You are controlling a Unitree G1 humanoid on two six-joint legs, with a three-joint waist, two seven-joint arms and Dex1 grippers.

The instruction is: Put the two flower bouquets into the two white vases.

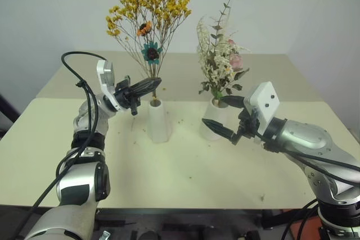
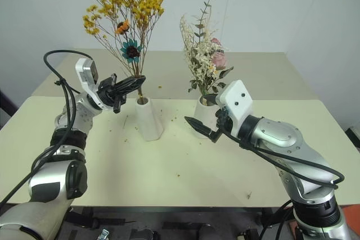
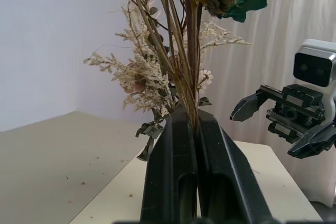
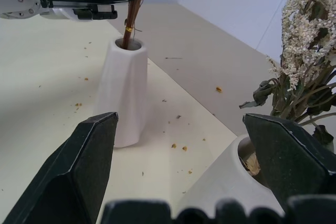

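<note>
The yellow-orange bouquet stands upright with its stems reaching down into the mouth of the slim white vase. My left gripper is shut on those stems just above the vase's neck, and the closed fingers pinch the brown stems. The cream-white bouquet with a pink rose sits in the wider white vase to the right. My right gripper is open in front of that wider vase, its fingers spread wide and holding nothing.
The two vases stand near the middle of a cream table, with a second table butted behind it. Dried petal crumbs lie scattered around the vases. A white wall is behind.
</note>
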